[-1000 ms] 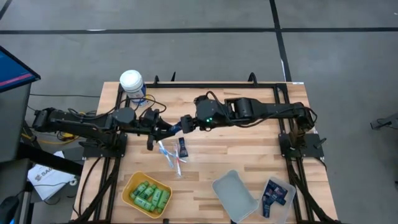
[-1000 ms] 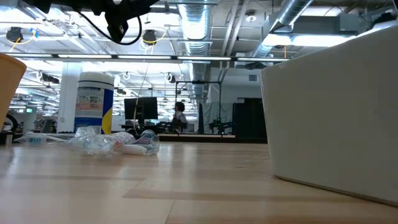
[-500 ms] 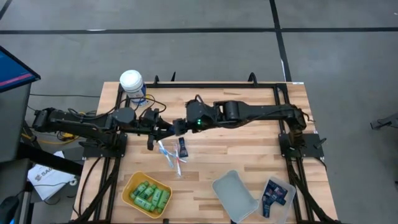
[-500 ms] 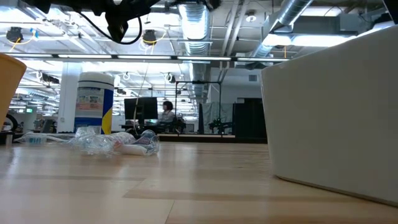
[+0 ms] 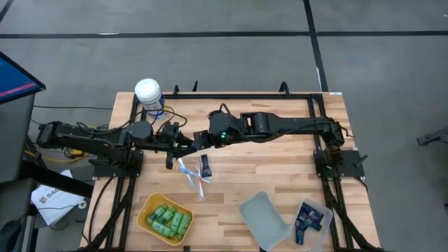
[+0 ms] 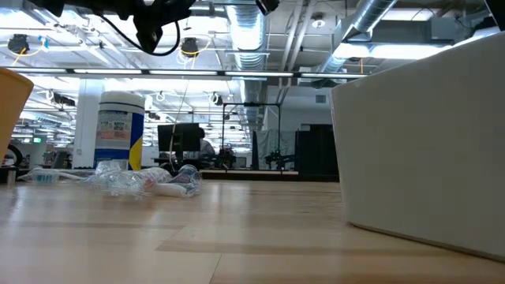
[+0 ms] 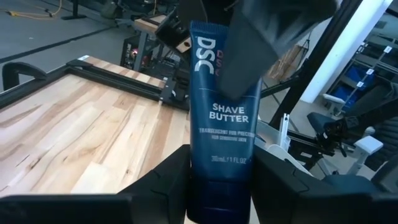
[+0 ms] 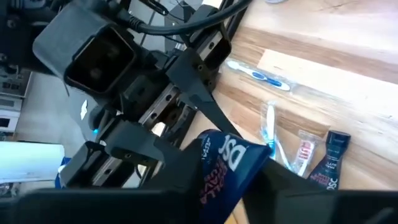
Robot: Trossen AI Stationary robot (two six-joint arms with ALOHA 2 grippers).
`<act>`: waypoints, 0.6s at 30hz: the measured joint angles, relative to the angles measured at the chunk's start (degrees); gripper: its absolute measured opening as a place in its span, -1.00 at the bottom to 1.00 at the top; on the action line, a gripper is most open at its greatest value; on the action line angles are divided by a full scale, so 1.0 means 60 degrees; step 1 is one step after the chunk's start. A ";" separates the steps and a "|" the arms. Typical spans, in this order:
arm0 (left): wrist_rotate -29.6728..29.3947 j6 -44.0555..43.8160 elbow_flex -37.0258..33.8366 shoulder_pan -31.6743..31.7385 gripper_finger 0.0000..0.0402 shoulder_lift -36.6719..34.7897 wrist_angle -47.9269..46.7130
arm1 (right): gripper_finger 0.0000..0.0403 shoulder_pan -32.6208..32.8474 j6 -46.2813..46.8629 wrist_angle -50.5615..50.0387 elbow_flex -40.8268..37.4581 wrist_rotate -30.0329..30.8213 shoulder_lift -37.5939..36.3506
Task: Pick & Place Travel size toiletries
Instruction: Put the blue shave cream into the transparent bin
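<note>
yellow tray [image 5: 143, 210] at the table's near left holds the green bottles [image 5: 169, 220], just above the picture's lower edge. behind it the white-lidded canister [image 5: 148, 91] stands at the far left corner. the left gripper [image 5: 183, 145] is clamped on the cap end of a navy tube [image 7: 222, 118] marked shave butter, held above the table left of centre. the right gripper [image 5: 199, 141] meets it there, its fingers pinching the tube's flat end; from above the tube itself is hidden between the two grippers. below them lie wrapped toothbrushes [image 5: 190, 173] and a second dark tube [image 5: 206, 165]. further right sit a pale empty bin [image 5: 264, 218] and a bin of dark tubes [image 5: 311, 219], cut off by the edge.
</note>
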 joint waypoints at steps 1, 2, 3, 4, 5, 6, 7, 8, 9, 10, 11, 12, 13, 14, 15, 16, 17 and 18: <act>-0.0004 0.0000 0.0000 0.0000 -0.33 0.0000 0.0009 | -0.71 -0.0004 0.0016 0.0012 -0.0004 0.0023 0.0000; -0.0006 -0.0003 0.0004 0.0000 -0.33 0.0000 0.0018 | -0.77 -0.0008 0.0013 0.0035 -0.0004 0.0032 0.0000; -0.0006 -0.0003 0.0004 0.0000 -0.33 0.0004 0.0022 | -0.83 -0.0011 0.0008 0.0063 -0.0004 0.0032 0.0000; 0.0007 -0.0003 0.0007 -0.0003 -0.33 0.0004 0.0025 | -0.88 -0.0007 -0.0017 0.0084 -0.0004 0.0032 0.0000; 0.0015 -0.0003 0.0007 -0.0004 -0.33 0.0004 0.0025 | -0.91 -0.0007 -0.0054 0.0100 -0.0004 0.0030 0.0000; 0.0018 -0.0003 0.0007 -0.0007 -0.33 0.0009 0.0022 | -0.93 -0.0004 -0.0096 0.0103 -0.0004 0.0025 0.0000; 0.0041 -0.0005 0.0007 -0.0007 -0.33 0.0011 0.0022 | -0.93 0.0000 -0.0100 0.0103 -0.0004 0.0025 0.0000; 0.0051 -0.0009 0.0007 -0.0007 -0.33 0.0011 0.0025 | -0.93 0.0000 -0.0103 0.0103 -0.0004 0.0021 0.0000; 0.0050 -0.0015 0.0007 -0.0007 -0.33 0.0011 0.0025 | -0.92 -0.0004 -0.0119 0.0101 -0.0004 0.0007 0.0000; 0.0060 -0.0021 0.0007 -0.0006 -0.32 0.0011 0.0022 | -0.90 -0.0004 -0.0132 0.0096 -0.0004 -0.0001 0.0000; 0.0123 -0.0017 0.0007 -0.0005 -0.29 0.0011 0.0018 | -0.88 0.0000 -0.0137 0.0088 -0.0004 -0.0017 0.0000; 0.0263 -0.0010 0.0007 -0.0004 -0.26 0.0011 0.0006 | -0.86 0.0000 -0.0170 0.0075 -0.0004 -0.0043 0.0000; 0.0406 -0.0003 0.0007 -0.0004 -0.23 0.0008 -0.0027 | -0.86 0.0019 -0.0209 0.0000 -0.0004 -0.0071 -0.0034; 0.0591 -0.0005 0.0007 -0.0001 -0.19 0.0007 -0.0037 | -0.86 0.0034 -0.0299 -0.0108 -0.0009 -0.0088 -0.0085; 0.0802 -0.0008 0.0007 0.0000 -0.14 0.0005 -0.0027 | -0.87 0.0038 -0.0356 -0.0096 -0.0011 -0.0115 -0.0134; 0.1017 -0.0032 0.0007 0.0000 -0.09 0.0000 -0.0026 | -0.89 0.0049 -0.0396 -0.0040 -0.0005 -0.0120 -0.0164; 0.1226 -0.0052 0.0007 0.0000 -0.05 0.0000 -0.0028 | -0.91 0.0062 -0.0432 -0.0020 0.0006 -0.0121 -0.0199; 0.1382 -0.0060 0.0007 0.0000 0.00 0.0000 -0.0036 | -0.93 0.0091 -0.0478 -0.0071 0.0001 -0.0142 -0.0260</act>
